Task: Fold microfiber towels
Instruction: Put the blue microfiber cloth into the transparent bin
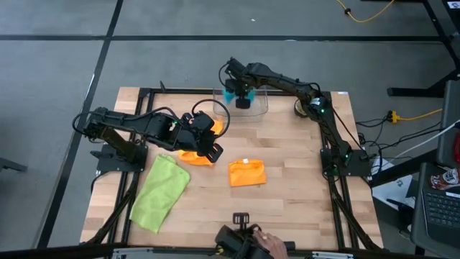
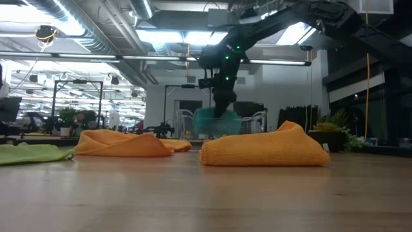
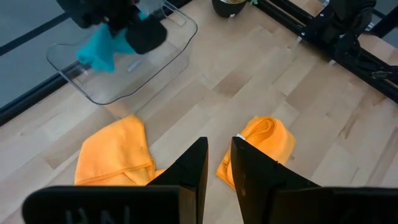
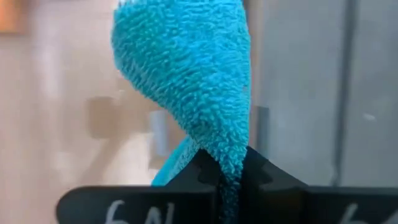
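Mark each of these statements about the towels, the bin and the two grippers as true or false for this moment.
1. The right gripper is shut on the teal towel over the clear plastic bin. True.
2. The lime green towel lies inside the bin. False: it lies on the table, at the left arm's side.
3. Two orange towels are on the table. True: one folded, one crumpled by the left gripper.
4. The left gripper grips the crumpled orange towel. False: it holds nothing.
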Controlling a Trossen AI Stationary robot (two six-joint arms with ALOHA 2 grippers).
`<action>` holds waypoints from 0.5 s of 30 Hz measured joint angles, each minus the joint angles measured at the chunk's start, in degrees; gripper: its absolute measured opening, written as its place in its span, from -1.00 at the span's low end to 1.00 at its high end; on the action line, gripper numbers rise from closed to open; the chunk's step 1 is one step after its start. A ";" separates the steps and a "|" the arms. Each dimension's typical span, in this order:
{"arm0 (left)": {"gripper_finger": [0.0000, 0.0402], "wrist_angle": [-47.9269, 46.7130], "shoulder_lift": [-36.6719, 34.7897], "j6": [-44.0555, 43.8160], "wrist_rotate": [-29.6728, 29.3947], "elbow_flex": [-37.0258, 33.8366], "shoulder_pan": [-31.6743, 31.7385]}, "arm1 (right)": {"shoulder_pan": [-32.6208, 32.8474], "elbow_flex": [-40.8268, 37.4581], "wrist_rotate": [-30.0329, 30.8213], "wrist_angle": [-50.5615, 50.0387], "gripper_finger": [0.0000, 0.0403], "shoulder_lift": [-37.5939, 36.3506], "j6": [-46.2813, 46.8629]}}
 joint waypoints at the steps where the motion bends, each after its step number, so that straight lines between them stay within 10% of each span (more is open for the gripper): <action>1: -0.69 0.00 0.00 0.00 0.00 0.00 0.00 | 0.10 0.00 1.47 1.02 -0.92 0.00 -0.03; 15: -0.69 -0.42 0.00 0.03 -0.37 0.00 0.00 | 4.92 -0.07 10.63 7.69 -0.92 0.26 -0.20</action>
